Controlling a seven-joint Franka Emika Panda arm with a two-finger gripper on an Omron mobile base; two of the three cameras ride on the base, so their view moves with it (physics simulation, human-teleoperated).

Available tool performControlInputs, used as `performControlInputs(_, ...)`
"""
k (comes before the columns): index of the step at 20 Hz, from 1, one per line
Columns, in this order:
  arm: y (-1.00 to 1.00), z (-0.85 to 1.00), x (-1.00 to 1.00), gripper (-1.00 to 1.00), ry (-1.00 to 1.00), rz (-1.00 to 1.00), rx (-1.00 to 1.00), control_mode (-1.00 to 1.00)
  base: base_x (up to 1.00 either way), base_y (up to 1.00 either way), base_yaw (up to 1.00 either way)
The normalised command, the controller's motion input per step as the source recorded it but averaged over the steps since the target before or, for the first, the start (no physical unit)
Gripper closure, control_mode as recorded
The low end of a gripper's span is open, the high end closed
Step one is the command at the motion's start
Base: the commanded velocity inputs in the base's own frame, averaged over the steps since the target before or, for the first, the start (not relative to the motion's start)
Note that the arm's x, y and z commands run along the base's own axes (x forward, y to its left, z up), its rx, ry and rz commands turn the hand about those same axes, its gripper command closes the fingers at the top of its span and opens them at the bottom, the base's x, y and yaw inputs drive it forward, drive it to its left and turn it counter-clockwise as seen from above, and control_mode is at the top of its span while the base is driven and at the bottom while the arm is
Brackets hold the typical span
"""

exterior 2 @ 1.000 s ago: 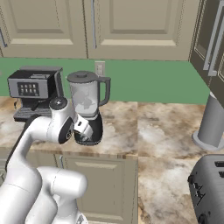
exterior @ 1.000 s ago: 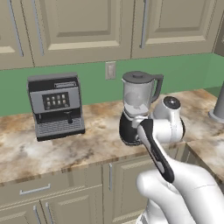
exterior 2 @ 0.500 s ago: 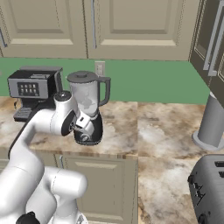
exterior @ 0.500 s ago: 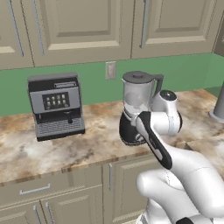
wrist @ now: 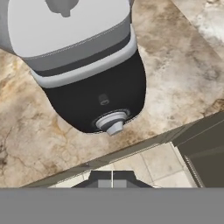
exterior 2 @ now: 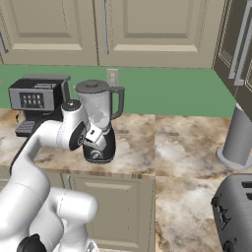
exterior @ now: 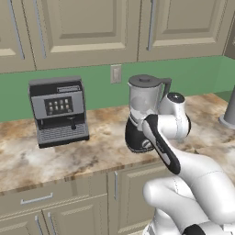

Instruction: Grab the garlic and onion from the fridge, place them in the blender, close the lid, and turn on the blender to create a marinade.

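Note:
The blender point(exterior: 141, 108) point(exterior 2: 98, 115) stands on the marble counter, a clear jar on a black base. Its dark grey lid point(exterior: 143, 80) point(exterior 2: 91, 85) sits on the jar's top. In the hand view the black base point(wrist: 96, 98) is close ahead, its silver knob point(wrist: 112, 123) a short way in front of my gripper point(wrist: 112, 178). The fingertips are shut together with nothing between them. My hand point(exterior 2: 93, 134) sits at the front of the base. I cannot make out garlic or onion. A tall dark front point(exterior 2: 237, 44) with bar handles at far right is a wall cabinet.
A grey-black coffee machine point(exterior: 58, 110) point(exterior 2: 35, 98) stands left of the blender. A grey cylinder point(exterior 2: 238, 138) and a dark toaster point(exterior 2: 235, 211) are on the counter to the right. The counter's front edge point(wrist: 131, 151) runs just below the blender base. Beige wall cabinets hang above.
My elbow has risen a little and swung toward the blender. The gripper has stayed shut at the base, and the blender has not moved.

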Motion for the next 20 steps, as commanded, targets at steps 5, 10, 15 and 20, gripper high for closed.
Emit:
performControlInputs(5, 0.00, -0.08, 0.00, 1.00, -0.03, 0.00, 0.00, -1.00, 0.00, 0.00, 0.00)
performControlInputs(10, 0.00, -0.18, 0.00, 1.00, -0.08, 0.00, -0.01, -1.00, 0.00, 0.00, 0.00)
performControlInputs(15, 0.00, -0.20, 0.00, 1.00, -0.04, 0.00, -0.02, -1.00, 0.00, 0.00, 0.00)
performControlInputs(20, -0.06, -0.02, 0.00, 1.00, -0.03, 0.00, 0.00, -1.00, 0.00, 0.00, 0.00)
